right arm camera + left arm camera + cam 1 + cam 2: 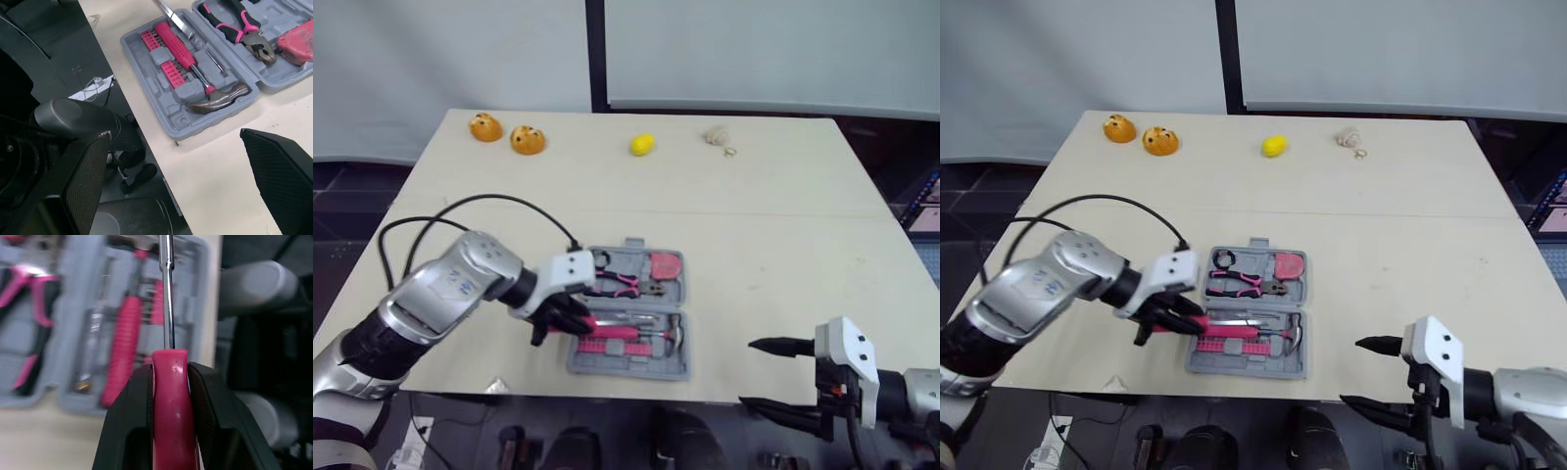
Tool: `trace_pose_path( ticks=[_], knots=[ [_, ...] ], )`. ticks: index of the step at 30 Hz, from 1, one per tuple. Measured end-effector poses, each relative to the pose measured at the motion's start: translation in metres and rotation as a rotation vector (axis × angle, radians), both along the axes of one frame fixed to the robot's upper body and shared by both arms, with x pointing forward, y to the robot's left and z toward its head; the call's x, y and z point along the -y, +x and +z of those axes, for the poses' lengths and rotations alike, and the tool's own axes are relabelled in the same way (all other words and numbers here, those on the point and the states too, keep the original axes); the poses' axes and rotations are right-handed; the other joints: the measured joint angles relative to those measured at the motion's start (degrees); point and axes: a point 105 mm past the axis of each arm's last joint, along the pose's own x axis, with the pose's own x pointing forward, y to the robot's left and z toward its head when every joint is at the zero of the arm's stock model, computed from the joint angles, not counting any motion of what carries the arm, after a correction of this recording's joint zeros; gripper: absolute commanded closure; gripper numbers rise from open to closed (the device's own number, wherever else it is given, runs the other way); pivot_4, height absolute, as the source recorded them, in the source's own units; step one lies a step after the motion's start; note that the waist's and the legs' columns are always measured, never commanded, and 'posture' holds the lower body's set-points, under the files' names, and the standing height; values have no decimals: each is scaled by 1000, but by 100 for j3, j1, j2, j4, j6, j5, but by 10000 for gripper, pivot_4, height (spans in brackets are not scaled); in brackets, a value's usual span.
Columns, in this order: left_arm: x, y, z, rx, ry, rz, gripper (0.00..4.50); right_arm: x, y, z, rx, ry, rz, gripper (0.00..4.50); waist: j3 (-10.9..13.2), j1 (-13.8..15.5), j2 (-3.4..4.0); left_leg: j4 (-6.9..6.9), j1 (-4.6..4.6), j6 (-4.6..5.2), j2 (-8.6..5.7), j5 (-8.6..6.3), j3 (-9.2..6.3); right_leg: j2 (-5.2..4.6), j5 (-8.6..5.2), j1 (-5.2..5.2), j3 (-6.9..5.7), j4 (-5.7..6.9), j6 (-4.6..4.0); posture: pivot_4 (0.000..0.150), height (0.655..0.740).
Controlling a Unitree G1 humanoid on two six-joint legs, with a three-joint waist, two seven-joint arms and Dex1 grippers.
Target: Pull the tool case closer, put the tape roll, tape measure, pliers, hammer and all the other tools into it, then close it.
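Black left fingers (128,426) cover both sides of pink screwdriver handle (169,396).

It looked like a robotics test room: a plain beige worktop (783,225) stood before pale backdrop panels (754,49), with loose cables (94,86) on the dark floor (342,186).

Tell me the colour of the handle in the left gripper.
The handle is pink; the left wrist view shows it best.

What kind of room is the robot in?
Probably a robot testing lab: a plain table, white panels behind it, and a grey tool case set out for the left gripper, shut on a pink screwdriver.
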Motion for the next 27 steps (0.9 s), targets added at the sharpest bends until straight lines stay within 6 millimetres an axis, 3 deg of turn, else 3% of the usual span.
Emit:
trace_pose_path(
  ticks=[9, 27],
  knots=[
    [23, -6, -38, -16, 133, -56, 39121, -4, -13, -4, -32, -1, 4, 0, 1, 13, -2, 4, 5, 1, 1, 0, -3, 56, 3, 0, 45, -1, 10, 1500, 7292],
    [47, -8, -55, 16, 152, -72, 39121, -5, -13, -2, -19, 11, -30, 0, 1, 13, -2, 3, 20, 4, -2, -2, -9, 58, 3, -1, 81, 4, 10, 1500, 7292]
  ],
)
